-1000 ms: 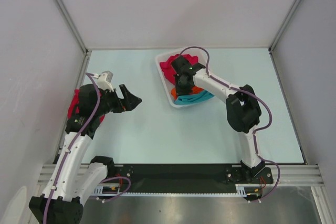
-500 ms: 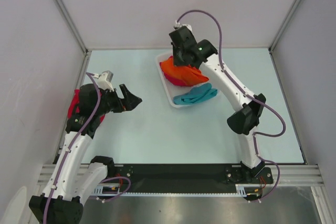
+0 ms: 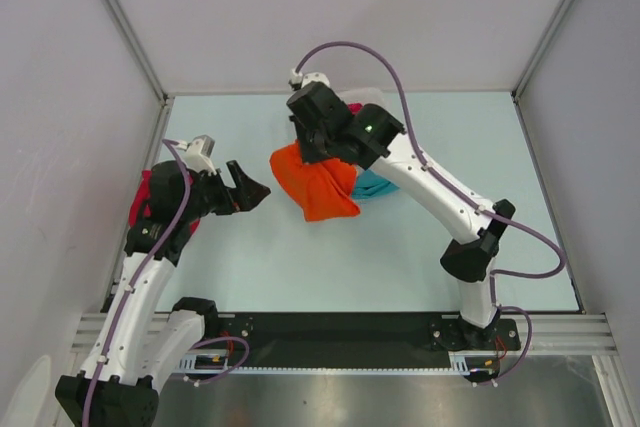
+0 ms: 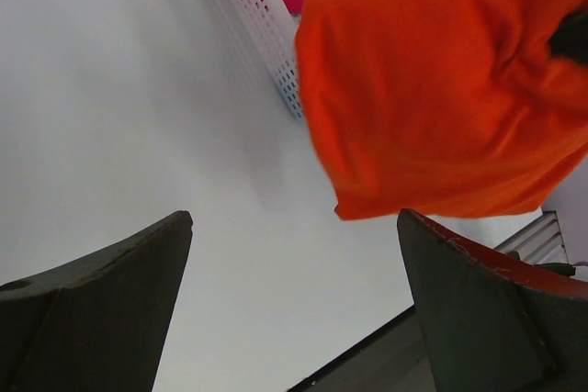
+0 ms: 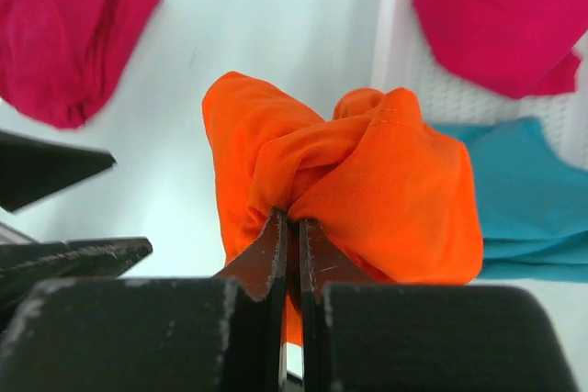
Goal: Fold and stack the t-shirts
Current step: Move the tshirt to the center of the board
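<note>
My right gripper (image 3: pixel 322 152) (image 5: pixel 294 218) is shut on the orange t-shirt (image 3: pixel 315 182) (image 5: pixel 358 185) and holds it hanging in the air left of the basket. It also shows in the left wrist view (image 4: pixel 441 98). One magenta t-shirt (image 5: pixel 491 16) and the teal t-shirt (image 3: pixel 375 185) (image 5: pixel 528 199) lie in the white lattice basket (image 4: pixel 262 16). Another magenta t-shirt (image 3: pixel 143 197) (image 5: pixel 64 39) lies on the table at the left, under my left arm. My left gripper (image 3: pixel 255 190) (image 4: pixel 294 227) is open and empty, left of the orange shirt.
The basket's wall (image 5: pixel 390 34) stands at the back middle of the pale table (image 3: pixel 300 267). Grey walls and metal posts (image 3: pixel 120 27) close in the left, back and right. A black rail (image 3: pixel 340 332) runs along the near edge.
My right gripper lifted the orange t-shirt out of the basket and carried it left and nearer, over the table. My left arm has not moved.
</note>
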`<state>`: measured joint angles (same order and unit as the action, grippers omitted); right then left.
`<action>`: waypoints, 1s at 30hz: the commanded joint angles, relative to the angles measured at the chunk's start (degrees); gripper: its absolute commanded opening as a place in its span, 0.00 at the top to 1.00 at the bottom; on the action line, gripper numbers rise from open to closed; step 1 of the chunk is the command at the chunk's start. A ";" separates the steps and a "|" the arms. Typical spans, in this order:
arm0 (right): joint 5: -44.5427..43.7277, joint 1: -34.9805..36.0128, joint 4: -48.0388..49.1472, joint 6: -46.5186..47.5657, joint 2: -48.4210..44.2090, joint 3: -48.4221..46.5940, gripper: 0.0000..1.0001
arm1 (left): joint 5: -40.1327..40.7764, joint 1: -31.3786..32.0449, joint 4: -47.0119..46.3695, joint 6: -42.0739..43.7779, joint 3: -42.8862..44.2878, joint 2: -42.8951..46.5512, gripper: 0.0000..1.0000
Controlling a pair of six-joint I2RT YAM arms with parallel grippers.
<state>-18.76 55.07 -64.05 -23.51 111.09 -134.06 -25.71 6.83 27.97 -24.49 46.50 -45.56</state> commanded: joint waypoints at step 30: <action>6.64 -7.87 4.02 -0.31 3.70 6.00 0.46 | 1.90 -0.59 1.74 0.67 1.31 3.37 0.01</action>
<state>-11.38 48.60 -59.66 -25.39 118.78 -126.56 -23.94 6.83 30.26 -24.34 46.50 -43.00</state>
